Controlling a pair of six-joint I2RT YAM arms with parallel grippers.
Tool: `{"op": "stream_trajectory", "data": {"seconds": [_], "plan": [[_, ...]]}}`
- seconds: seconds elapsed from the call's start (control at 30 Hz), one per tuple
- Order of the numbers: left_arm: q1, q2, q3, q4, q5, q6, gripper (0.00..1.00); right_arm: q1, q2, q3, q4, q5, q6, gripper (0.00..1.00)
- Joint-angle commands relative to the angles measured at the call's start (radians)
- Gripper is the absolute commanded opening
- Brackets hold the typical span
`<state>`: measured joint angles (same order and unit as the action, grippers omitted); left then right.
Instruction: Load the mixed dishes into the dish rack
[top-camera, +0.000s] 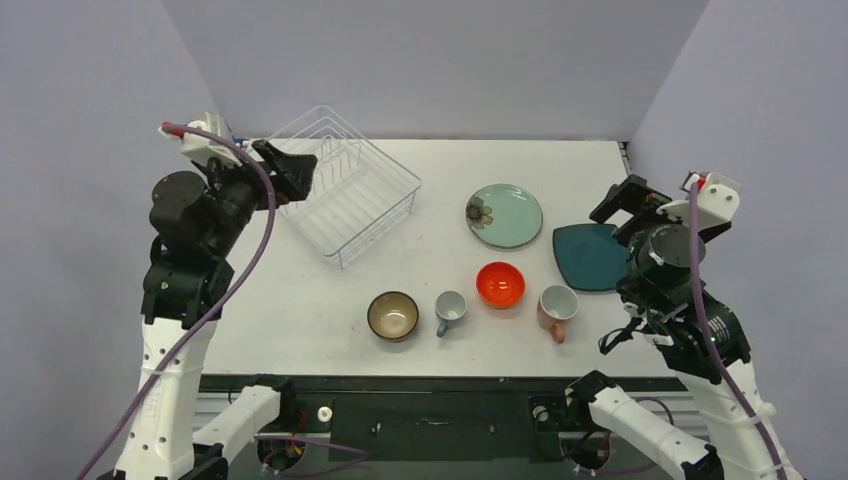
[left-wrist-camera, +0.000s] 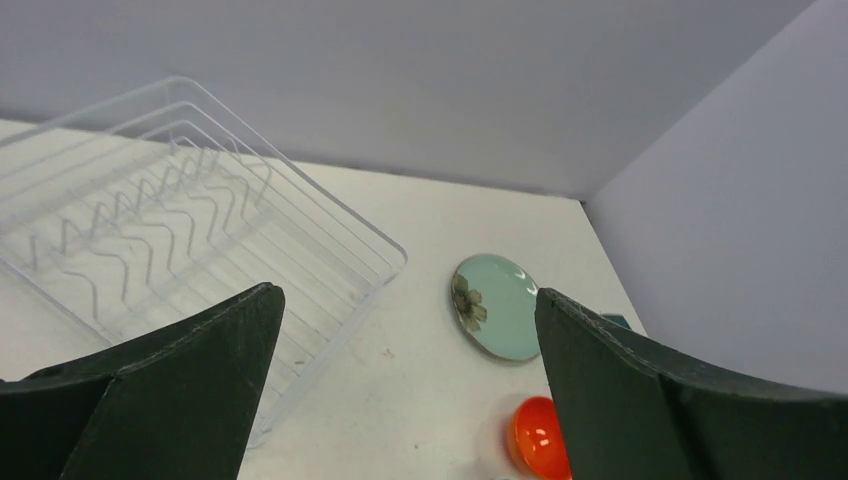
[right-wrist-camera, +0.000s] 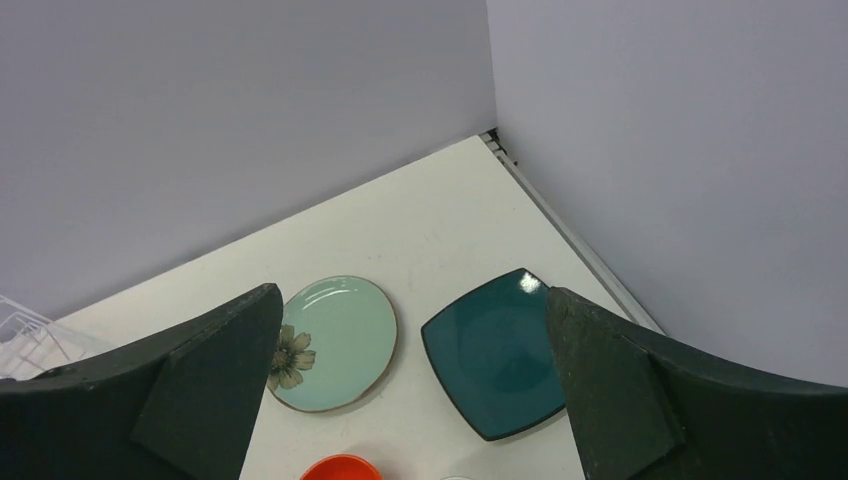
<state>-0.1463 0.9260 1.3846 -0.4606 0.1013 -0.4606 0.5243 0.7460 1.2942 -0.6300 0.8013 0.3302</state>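
The white wire dish rack (top-camera: 348, 195) stands empty at the back left; it also shows in the left wrist view (left-wrist-camera: 170, 230). The round pale-teal plate (top-camera: 504, 215) and the dark-teal square plate (top-camera: 590, 256) lie flat at the right. In front sit the brown bowl (top-camera: 393, 315), grey-blue mug (top-camera: 450, 310), orange-red bowl (top-camera: 500, 284) and pink mug (top-camera: 557, 306). My left gripper (top-camera: 296, 167) is open and empty, raised over the rack's left edge. My right gripper (top-camera: 628, 205) is open and empty, raised over the square plate's far right side (right-wrist-camera: 495, 350).
Grey walls close the table (top-camera: 440, 270) at the back and both sides. A metal strip (right-wrist-camera: 560, 220) runs along the table's right edge. The table's front edge lies just in front of the row of bowls and mugs.
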Motion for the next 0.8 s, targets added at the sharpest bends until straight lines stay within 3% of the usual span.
{"op": "stream_trajectory", "data": {"seconds": [0.0, 0.33, 0.77], "plan": [[-0.079, 0.043, -0.057, 0.012, 0.052, -0.029, 0.96, 0.011, 0.056, 0.003, -0.033, -0.063, 0.029, 1.0], [-0.411, 0.108, -0.184, -0.025, -0.141, -0.001, 0.96, 0.02, 0.103, -0.041, -0.02, -0.255, 0.077, 1.0], [-0.779, 0.175, -0.395, -0.086, -0.395, -0.04, 0.98, 0.021, 0.144, -0.085, -0.02, -0.308, 0.115, 0.97]]}}
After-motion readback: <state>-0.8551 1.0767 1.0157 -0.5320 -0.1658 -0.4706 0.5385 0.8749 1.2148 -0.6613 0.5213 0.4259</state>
